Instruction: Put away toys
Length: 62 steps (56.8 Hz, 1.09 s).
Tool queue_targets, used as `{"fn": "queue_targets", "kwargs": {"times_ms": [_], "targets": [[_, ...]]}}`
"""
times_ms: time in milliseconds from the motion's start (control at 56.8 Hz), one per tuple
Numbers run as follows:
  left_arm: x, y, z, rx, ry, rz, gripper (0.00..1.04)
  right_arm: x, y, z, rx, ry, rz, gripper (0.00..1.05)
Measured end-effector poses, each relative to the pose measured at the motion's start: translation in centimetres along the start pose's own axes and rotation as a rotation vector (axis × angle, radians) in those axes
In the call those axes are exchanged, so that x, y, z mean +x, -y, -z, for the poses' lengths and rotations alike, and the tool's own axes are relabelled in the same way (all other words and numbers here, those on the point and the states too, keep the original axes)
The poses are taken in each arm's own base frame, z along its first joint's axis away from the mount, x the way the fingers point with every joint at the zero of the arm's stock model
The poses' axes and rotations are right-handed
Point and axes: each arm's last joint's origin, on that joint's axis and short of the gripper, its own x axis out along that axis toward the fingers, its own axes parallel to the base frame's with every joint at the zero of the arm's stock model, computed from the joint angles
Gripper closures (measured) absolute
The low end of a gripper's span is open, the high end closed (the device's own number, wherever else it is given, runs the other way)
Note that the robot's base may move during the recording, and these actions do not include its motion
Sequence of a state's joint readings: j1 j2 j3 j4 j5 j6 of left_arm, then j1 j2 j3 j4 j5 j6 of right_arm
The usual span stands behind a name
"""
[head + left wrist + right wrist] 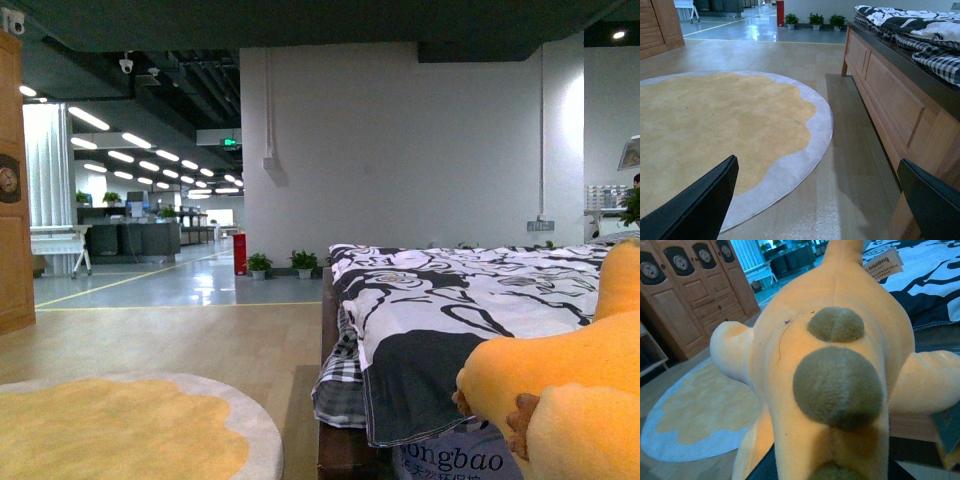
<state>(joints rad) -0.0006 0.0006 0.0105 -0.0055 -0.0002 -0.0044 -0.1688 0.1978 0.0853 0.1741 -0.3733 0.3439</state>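
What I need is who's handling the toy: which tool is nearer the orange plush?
Right. The plush fills the right wrist view, close up; the left tool hangs open over floor beside the rug, away from it.

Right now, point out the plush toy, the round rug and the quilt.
plush toy (837, 387), right wrist view, large brown spot.
round rug (715, 125), left wrist view, yellow centre.
quilt (450, 290), front view, patterned top.
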Motion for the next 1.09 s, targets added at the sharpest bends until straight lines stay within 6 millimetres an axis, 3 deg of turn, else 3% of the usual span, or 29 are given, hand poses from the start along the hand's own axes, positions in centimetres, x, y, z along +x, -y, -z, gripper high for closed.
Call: {"fn": "queue_targets", "kwargs": {"times_ms": [1091], "targets": [[0.0,0.0,0.0,0.0,0.0,0.001,0.06,0.01,0.01,0.01,0.001,0.001,0.005,0.88]]}}
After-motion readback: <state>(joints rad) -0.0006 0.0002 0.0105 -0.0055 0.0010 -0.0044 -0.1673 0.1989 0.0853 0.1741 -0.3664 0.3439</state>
